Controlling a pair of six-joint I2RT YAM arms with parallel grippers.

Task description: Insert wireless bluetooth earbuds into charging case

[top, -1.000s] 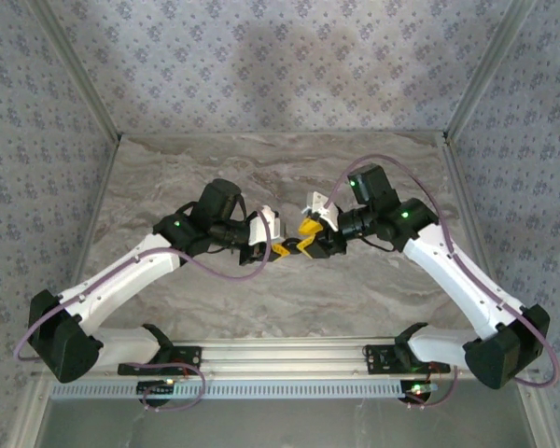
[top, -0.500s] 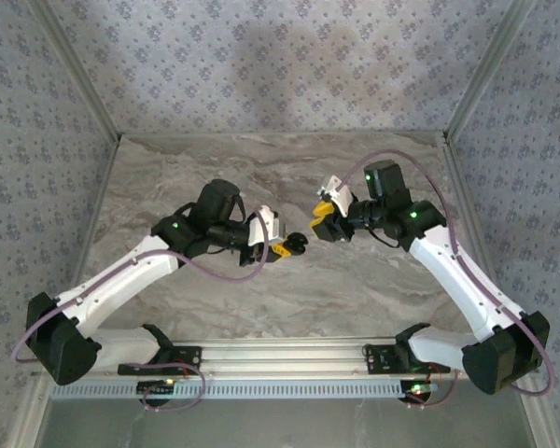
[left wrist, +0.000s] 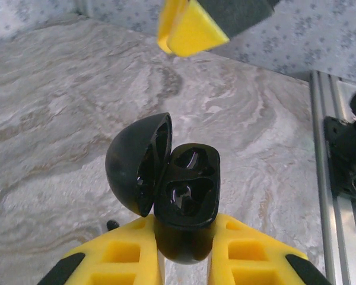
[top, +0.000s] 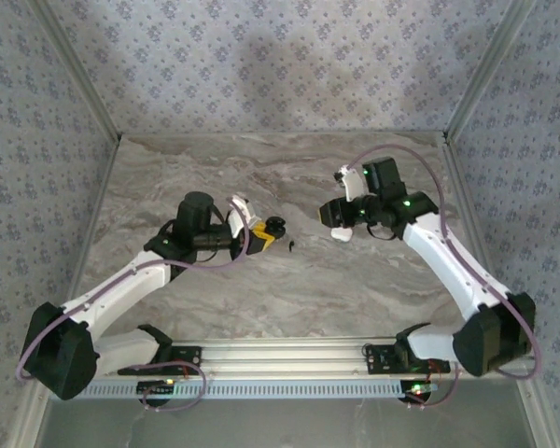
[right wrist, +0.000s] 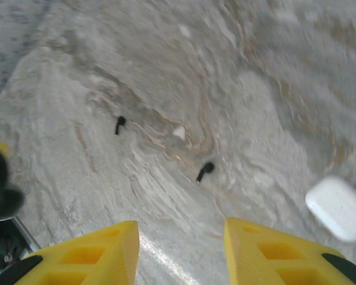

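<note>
Clamping the open black case (left wrist: 187,190) by its base, the left fingers (left wrist: 187,237) present two empty sockets, so I'd want that hold kept dead steady with the lid swung clear. Across from them the right fingers (right wrist: 181,231) hang parted and empty above the desk (right wrist: 77,65), the white charging case (right wrist: 338,208) lying shut on it just beside them; it would need opening before anything goes in. Farther on lie a black bud (right wrist: 205,170), then a second black bud (right wrist: 120,124), well apart, and whichever is picked wants a slow straddle and a light pinch across its body.
</note>
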